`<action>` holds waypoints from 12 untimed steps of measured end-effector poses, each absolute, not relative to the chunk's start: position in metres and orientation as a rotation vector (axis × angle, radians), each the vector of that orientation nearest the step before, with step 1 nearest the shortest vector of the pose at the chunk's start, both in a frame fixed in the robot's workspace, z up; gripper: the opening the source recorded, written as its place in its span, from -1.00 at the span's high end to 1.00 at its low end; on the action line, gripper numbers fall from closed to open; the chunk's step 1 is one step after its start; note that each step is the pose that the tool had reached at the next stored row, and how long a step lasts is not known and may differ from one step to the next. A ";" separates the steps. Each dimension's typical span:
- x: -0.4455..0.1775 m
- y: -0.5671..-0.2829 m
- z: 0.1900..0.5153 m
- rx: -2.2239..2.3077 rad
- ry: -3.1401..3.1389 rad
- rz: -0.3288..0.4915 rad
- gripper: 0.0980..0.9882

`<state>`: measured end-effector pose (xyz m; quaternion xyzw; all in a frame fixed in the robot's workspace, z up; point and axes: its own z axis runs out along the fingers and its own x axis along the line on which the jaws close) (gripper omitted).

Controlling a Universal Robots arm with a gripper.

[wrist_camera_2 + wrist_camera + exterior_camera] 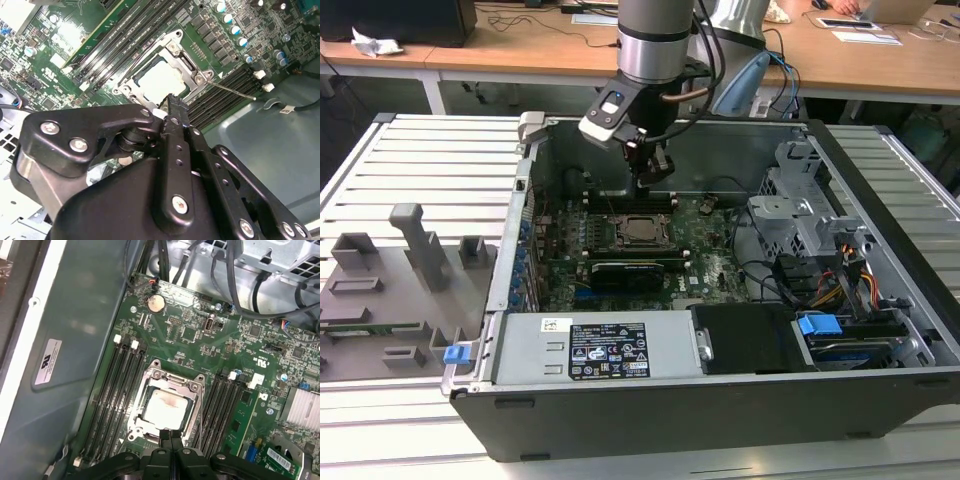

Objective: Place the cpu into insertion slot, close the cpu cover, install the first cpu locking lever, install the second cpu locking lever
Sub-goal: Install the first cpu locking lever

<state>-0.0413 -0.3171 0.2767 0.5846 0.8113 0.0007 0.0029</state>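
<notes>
- The gripper [171, 434] has its 2 fingers [165, 441] pressed together with only a hairline seam between them. Nothing shows between them.
- In the exterior view the gripper [650, 178] hangs inside the open computer case [720, 400], just over the far edge of the socket.
- The cpu [167, 407] lies flat in the insertion slot [141, 401], its pale top showing in both wrist views.
- The cpu cover [174, 377] is down, framing the cpu through its square window.
- The fingertips sit close to the cover's edge; whether they touch it cannot be told.
- In the second wrist view 1 thin metal lever [235, 91] juts from the socket corner across the memory slots [225, 90], its end free.
</notes>
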 end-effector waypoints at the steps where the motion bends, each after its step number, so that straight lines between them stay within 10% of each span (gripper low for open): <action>1: -0.041 -0.317 0.277 1.828 2.548 0.002 0.98; 12: -0.041 -0.317 0.277 1.779 2.582 0.003 0.98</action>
